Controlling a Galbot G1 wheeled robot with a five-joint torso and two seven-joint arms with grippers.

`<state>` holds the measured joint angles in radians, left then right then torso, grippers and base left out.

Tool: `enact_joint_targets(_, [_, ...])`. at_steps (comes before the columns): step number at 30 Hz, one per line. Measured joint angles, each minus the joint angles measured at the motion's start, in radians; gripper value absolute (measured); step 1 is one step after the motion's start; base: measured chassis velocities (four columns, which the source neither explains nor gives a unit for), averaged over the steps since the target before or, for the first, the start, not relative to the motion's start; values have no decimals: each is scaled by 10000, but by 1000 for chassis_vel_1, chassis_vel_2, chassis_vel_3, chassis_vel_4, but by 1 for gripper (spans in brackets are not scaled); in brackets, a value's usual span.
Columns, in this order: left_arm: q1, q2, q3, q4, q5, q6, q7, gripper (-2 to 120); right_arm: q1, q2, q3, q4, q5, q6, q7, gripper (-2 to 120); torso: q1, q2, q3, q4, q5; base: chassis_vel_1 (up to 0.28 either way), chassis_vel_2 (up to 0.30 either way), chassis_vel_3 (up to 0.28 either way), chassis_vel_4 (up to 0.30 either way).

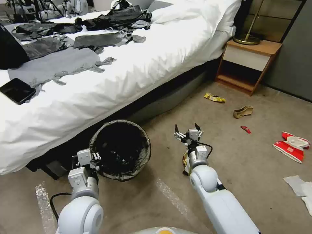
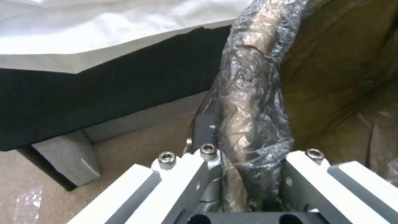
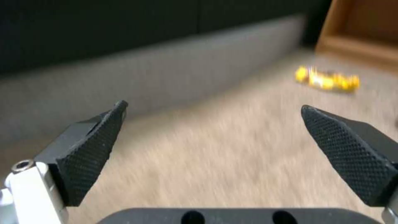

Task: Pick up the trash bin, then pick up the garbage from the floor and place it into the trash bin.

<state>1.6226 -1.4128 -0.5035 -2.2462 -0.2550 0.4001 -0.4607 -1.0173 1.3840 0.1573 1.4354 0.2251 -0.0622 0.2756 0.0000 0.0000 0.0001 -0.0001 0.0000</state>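
The trash bin (image 1: 121, 149), round and lined with a dark bag, is on the carpet by the bed. My left gripper (image 1: 94, 158) is shut on its near-left rim; in the left wrist view the bag-covered rim (image 2: 248, 102) runs between the fingers (image 2: 205, 129). My right gripper (image 1: 187, 127) hovers open over bare carpet right of the bin, its pads (image 3: 93, 146) wide apart. Garbage lies beyond it: a yellow wrapper (image 1: 214, 97) (image 3: 327, 80), a tan paper piece (image 1: 242, 111), a red scrap (image 1: 246, 129), red-and-white cups (image 1: 292, 146) and white tissue (image 1: 300, 187). Another yellowish wrapper (image 1: 185, 162) lies under my right forearm.
The bed (image 1: 136, 74) with clothes and a dark tablet (image 1: 17, 91) fills the left and back. A wooden nightstand (image 1: 248, 61) stands at the far right against a grey wall. Tape strips (image 1: 44, 201) mark the carpet near me.
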Motion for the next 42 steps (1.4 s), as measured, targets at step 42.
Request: enact_joint_targets(42, [253, -68, 182, -62, 363, -145, 69, 0, 1324, 763, 399, -5779, 182, -421, -1223, 71, 0, 0, -1, 1, 0, 0, 0, 0, 0])
